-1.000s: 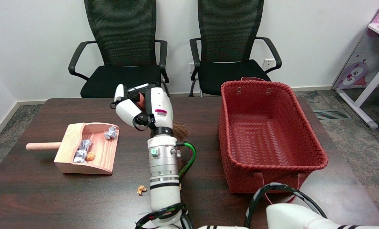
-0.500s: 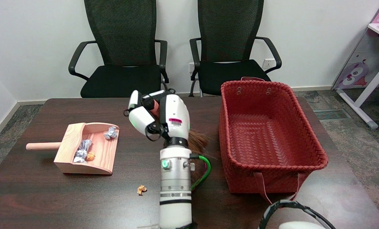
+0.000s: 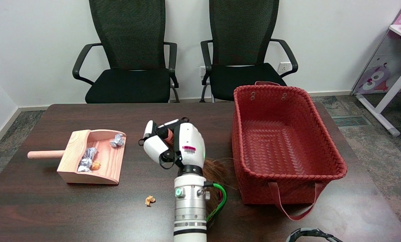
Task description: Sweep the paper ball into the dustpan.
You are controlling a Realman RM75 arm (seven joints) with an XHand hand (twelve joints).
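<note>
I have pulled my right hand point(image 3: 173, 143) back toward me and to the right since a second ago; it was up near the table's far middle, and now it sits lower in the picture, just at 9 o'clock of the red basket point(image 3: 288, 148). Its fingers are wrapped around the brush handle point(image 3: 169, 135), so the brush is firmly gripped, and the brown bristles point(image 3: 217, 168) trail behind the wrist, close to the basket wall.

The dustpan point(image 3: 96, 158), the crumpled balls already lying in it and the basket have not shifted between frames.

The paper ball point(image 3: 150, 200) lies alone on the table point(image 3: 52, 208), at about 5 o'clock from the dustpan and 6 to 7 o'clock from my hand, well apart from both. I judge this retreat is a reset: the bristles now sit right of the ball, ready for a leftward stroke.
</note>
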